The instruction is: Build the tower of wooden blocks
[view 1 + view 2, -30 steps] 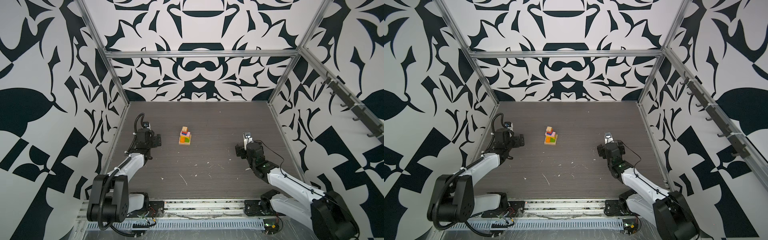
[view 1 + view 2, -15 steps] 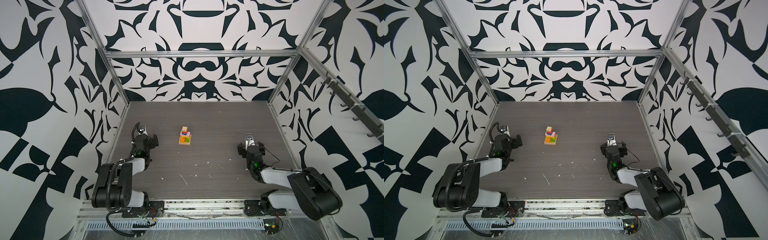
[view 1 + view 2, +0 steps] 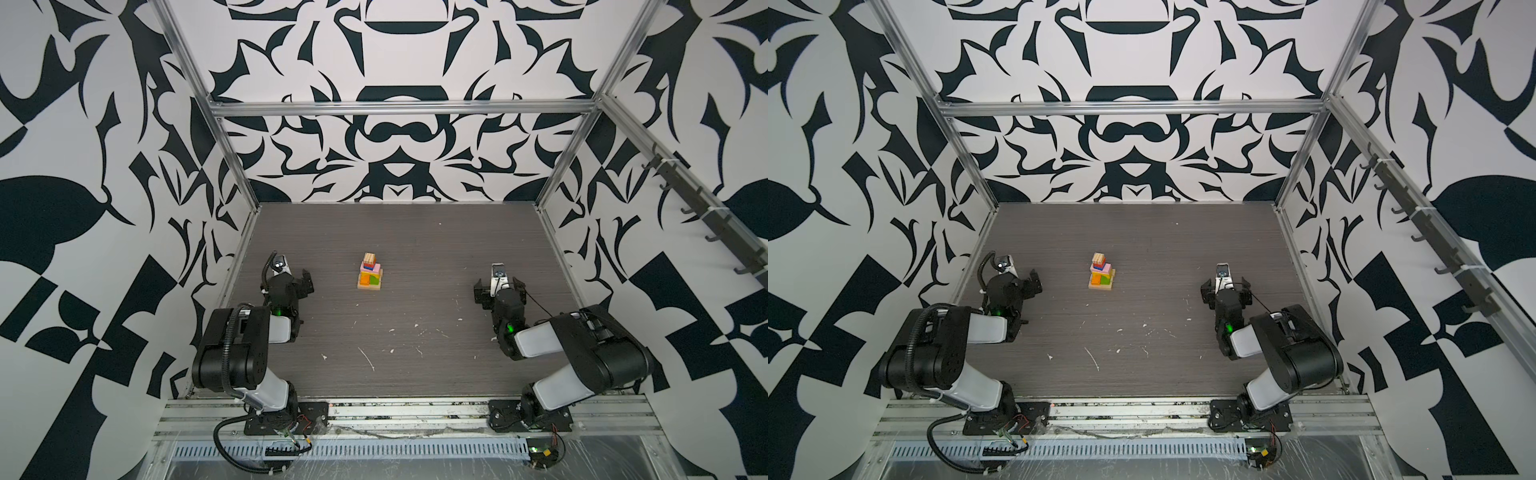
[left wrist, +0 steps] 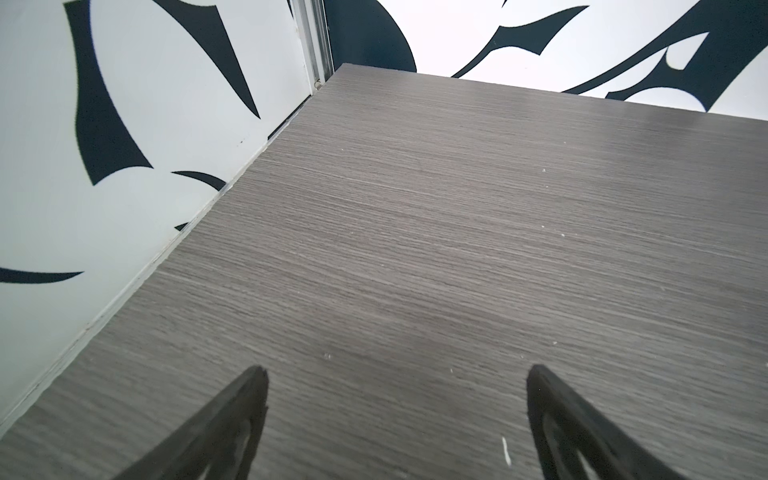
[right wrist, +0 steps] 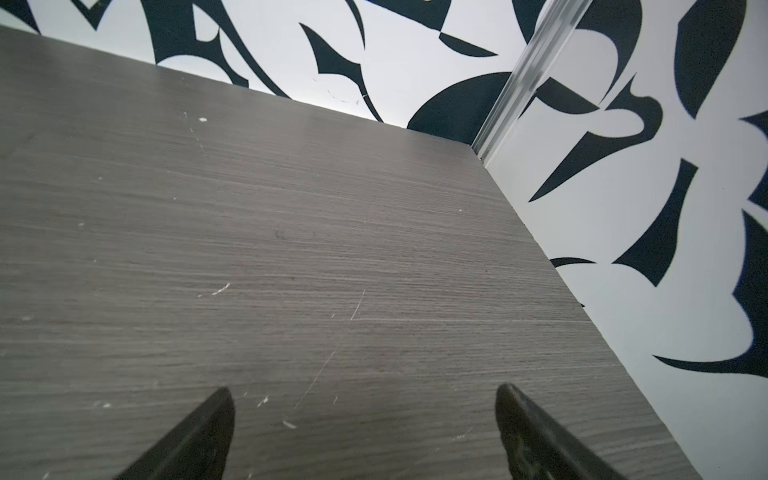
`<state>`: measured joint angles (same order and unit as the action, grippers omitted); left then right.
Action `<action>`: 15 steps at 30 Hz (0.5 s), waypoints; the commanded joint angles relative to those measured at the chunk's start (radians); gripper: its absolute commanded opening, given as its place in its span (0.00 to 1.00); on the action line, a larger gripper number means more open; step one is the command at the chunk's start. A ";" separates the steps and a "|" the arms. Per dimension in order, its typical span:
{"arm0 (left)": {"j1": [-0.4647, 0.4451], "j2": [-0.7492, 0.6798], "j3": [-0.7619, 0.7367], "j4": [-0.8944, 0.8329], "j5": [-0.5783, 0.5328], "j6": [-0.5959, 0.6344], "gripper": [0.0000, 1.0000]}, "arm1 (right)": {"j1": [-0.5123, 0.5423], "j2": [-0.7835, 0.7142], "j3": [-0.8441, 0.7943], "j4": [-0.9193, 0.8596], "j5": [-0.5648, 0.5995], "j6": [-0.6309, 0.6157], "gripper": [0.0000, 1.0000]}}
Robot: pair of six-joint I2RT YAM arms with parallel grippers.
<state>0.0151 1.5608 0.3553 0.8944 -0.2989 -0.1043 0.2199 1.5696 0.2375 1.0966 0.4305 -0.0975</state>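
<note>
Dark grey wood-grain table (image 3: 415, 232), enclosed by black-and-white patterned walls, pale flecks scattered across it. Item one: the tower (image 3: 370, 272), shown in both top views (image 3: 1101, 272), upright and stepped, with a tan plank base (image 3: 370, 287), an orange and green layer, a pink block (image 3: 376, 271) above that, a thin blue and red layer, and a tan cube (image 3: 369, 258) on top. Location: between the two pincers and well apart from each, off to the inner side of the left pincer (image 4: 397, 374) and likewise of the right pincer (image 5: 363, 392); neither wrist view catches it. Item two: both pincers, jaws spread wide with nothing between them, each held low over bare table near its own side wall. Condition: no loose wood blocks show anywhere, so the build looks finished. Handling, as judged: the blocks should be light, stiff and smooth-painted, somewhat slippery. The stack is probably unglued, so a sideways nudge would likely topple it. Should any block need correcting, come down from above and take it by two opposite flat side faces, starting with the cube. Never take hold of the tower whole.
</note>
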 commanded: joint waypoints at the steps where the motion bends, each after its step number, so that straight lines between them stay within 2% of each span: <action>1: 0.005 -0.009 0.011 0.031 -0.015 -0.010 0.99 | -0.050 -0.002 0.104 -0.121 -0.038 0.087 0.99; 3: 0.005 -0.008 0.012 0.031 -0.015 -0.010 1.00 | -0.106 -0.012 0.114 -0.169 -0.103 0.130 0.98; 15: 0.004 -0.008 0.012 0.031 -0.014 -0.011 0.99 | -0.101 -0.014 0.099 -0.148 -0.097 0.129 1.00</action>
<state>0.0151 1.5608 0.3553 0.8948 -0.3000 -0.1051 0.1135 1.5757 0.3321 0.9356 0.3401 0.0128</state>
